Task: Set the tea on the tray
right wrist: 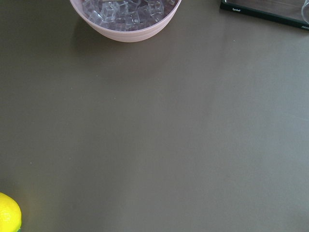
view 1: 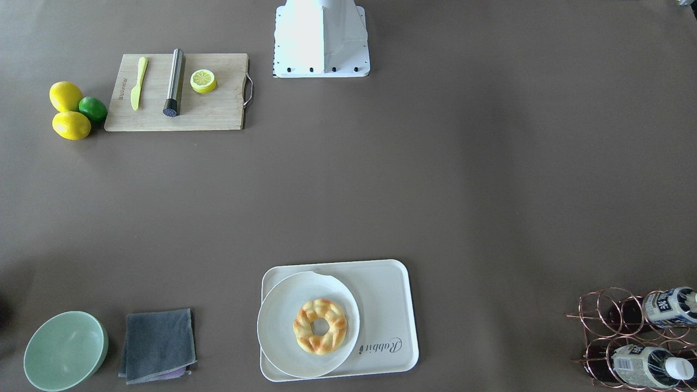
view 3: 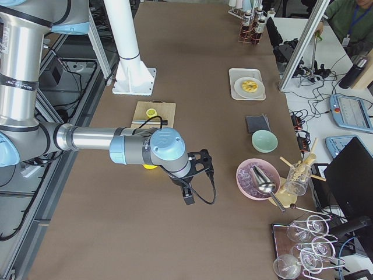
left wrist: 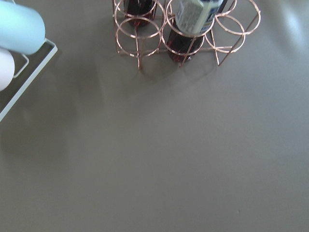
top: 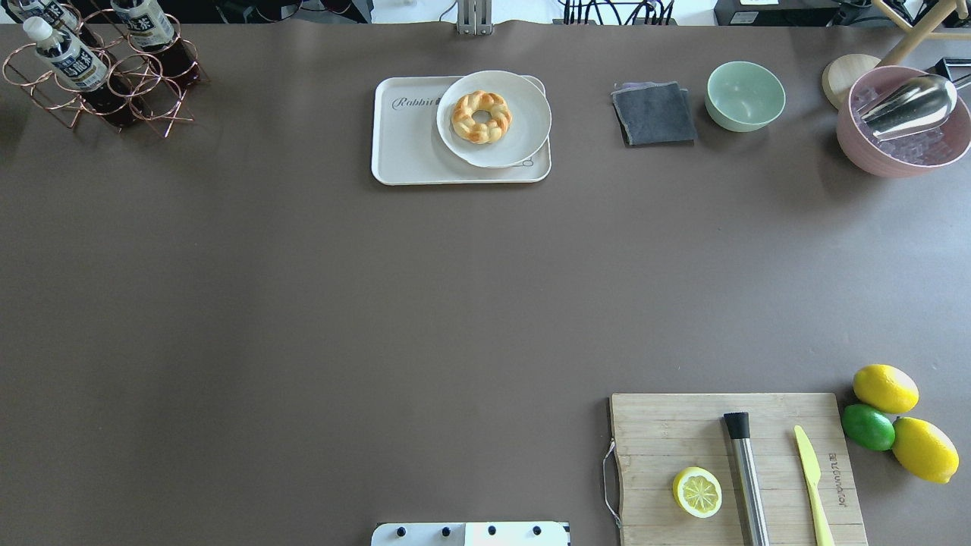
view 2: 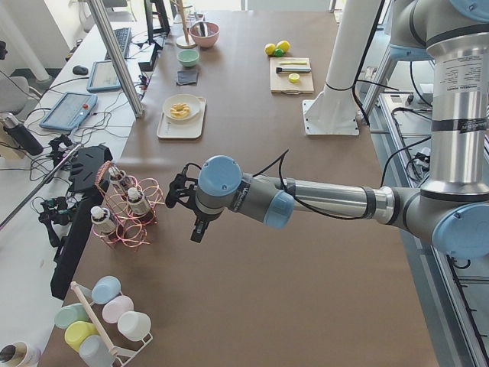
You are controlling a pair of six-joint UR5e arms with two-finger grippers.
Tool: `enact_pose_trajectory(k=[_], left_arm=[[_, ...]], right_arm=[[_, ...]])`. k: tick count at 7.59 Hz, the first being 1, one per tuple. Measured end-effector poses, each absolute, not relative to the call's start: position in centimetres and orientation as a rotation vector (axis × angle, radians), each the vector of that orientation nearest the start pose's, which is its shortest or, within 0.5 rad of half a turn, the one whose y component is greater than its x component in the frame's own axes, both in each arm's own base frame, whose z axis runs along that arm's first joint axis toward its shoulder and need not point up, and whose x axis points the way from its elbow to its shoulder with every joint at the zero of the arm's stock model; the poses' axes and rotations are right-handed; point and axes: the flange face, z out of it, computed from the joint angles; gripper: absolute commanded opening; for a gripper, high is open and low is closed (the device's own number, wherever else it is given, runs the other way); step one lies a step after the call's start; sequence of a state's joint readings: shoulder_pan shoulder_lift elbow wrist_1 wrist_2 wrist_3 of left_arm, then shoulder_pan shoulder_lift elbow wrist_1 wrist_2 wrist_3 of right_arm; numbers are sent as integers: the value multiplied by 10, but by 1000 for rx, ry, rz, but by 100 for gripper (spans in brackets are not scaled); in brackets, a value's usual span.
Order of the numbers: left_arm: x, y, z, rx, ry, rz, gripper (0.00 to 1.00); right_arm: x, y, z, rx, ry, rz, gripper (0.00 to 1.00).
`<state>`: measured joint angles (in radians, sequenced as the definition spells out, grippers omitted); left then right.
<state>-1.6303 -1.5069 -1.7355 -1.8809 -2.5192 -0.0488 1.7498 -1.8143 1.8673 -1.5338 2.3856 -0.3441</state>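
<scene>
1. By my judgement nothing of the task is done yet. The tea [view 1: 671, 307] lies tilted in the copper wire rack [view 1: 598, 313], at the bench corner far from the robot on its left side. A similar bottle with a paler label [view 1: 642, 366] lies beside it.
2. The tray [view 1: 389, 296] sits well apart from the rack, midway along the bench's far edge. A round plate [view 1: 280, 332] carrying a ring pastry [view 1: 320, 325] covers about half of it. The lettered half is bare.
3. The left hand [view 2: 196, 228] hovers over bare bench near the rack and touches no bottle. It shows only in the side view, so I cannot tell whether its fingers are apart or together.
4. The right hand [view 3: 187, 196] hangs over the bench near a pink bowl of ice [view 3: 256, 178], far from the tea. Its state cannot be told either.
5. Everything is left to do: reach the tea, grip it, draw it out of the rack, carry it across, and set it on the tray's bare half.
</scene>
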Motion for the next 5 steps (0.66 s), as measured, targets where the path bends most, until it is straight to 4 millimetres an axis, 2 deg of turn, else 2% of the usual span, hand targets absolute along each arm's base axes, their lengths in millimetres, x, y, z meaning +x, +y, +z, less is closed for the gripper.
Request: enact_pose_trajectory(k=[2,3,5], left_arm=[[-35,-528,519,452,926,189,99],[-20,-551,505,472,900,186,99],[-11,-600,487,529,835,139,99]], right_arm=[[115,-414,585,325,-756,-220,100],[103,-433,573,324,-759,-213,100],[69,-458,561,288,-787,-167,100]])
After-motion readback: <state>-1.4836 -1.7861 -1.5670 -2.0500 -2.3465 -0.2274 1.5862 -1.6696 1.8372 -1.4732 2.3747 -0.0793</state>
